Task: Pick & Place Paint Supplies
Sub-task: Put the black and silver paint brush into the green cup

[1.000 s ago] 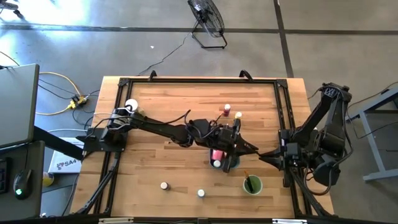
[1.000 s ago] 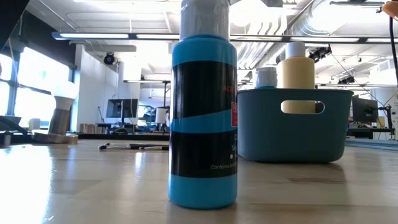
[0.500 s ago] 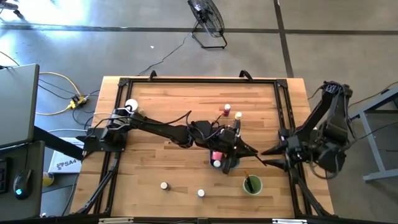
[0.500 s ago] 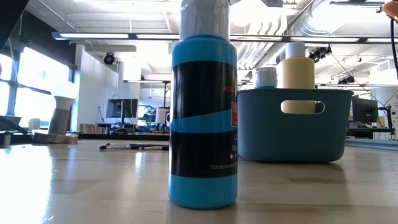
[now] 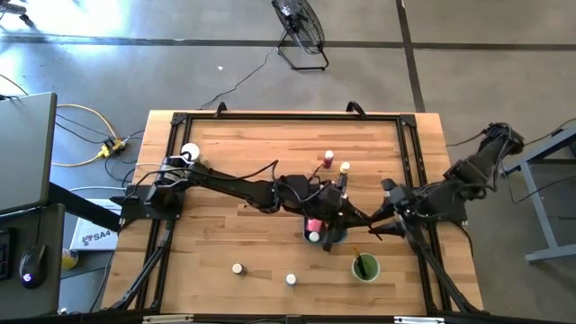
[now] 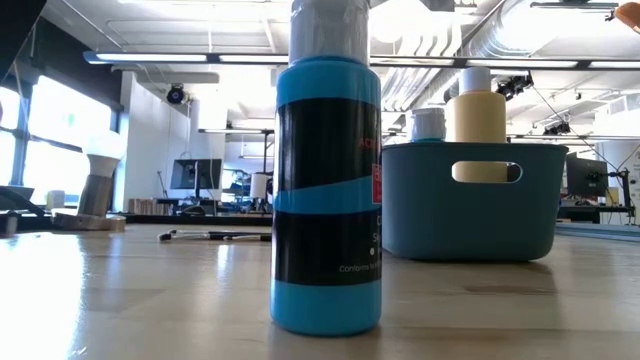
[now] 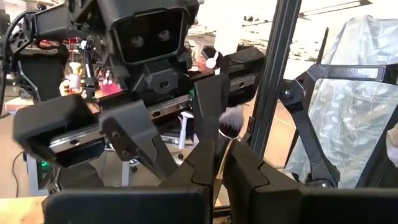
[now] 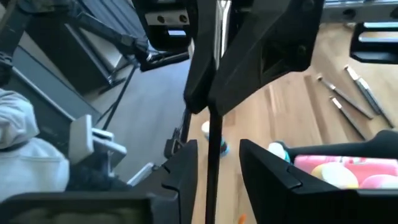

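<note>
Meeting in the air just right of the blue-grey tray (image 5: 333, 236) mid-tabletop, left gripper (image 7: 219, 167) fingers pinch a paintbrush (image 7: 227, 134) upright for handover; right gripper (image 8: 214, 155) fingers straddle its handle, not visibly closed.

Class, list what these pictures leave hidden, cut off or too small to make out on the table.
- Low view: the blue bottle has its cap cut off by the top edge, and it blocks the table behind it.
- Low view: the tray hides its lower contents behind its wall.
- High view: what stands in the green cup is too small to tell.
- Right wrist view: the paintbrush has its lower end cut off by the bottom edge.
</note>
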